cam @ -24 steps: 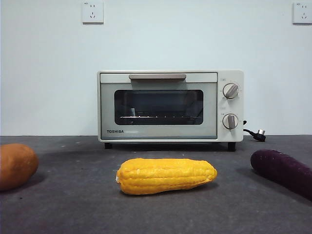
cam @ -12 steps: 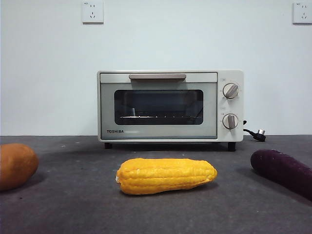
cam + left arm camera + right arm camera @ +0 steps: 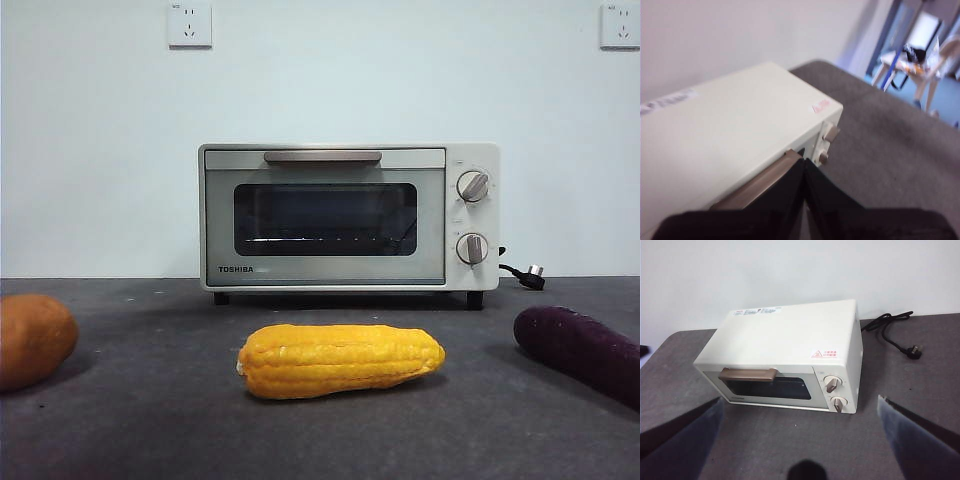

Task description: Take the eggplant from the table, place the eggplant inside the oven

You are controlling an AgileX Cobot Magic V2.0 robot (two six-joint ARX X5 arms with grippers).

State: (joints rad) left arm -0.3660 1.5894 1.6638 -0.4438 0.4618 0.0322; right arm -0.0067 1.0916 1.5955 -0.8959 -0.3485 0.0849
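Note:
The dark purple eggplant (image 3: 580,352) lies on the grey table (image 3: 150,420) at the right edge of the front view; its stem end is cut off by the frame. The cream oven (image 3: 340,215) stands at the back with its door closed and its beige handle (image 3: 322,157) on top. Neither gripper shows in the front view. In the blurred left wrist view, my left gripper (image 3: 804,164) is shut and empty, high over the oven (image 3: 730,130) with its tips in line with the handle (image 3: 760,182). My right gripper (image 3: 800,405) is wide open, high above the table in front of the oven (image 3: 785,340).
A yellow corn cob (image 3: 340,360) lies mid-table in front of the oven. An orange-brown potato (image 3: 35,340) sits at the left edge. The oven's black cord and plug (image 3: 530,275) lie on the table to its right, the cord (image 3: 890,335) also in the right wrist view.
Nothing on the table has moved. Only the reflections in the oven's glass door have shifted a little.

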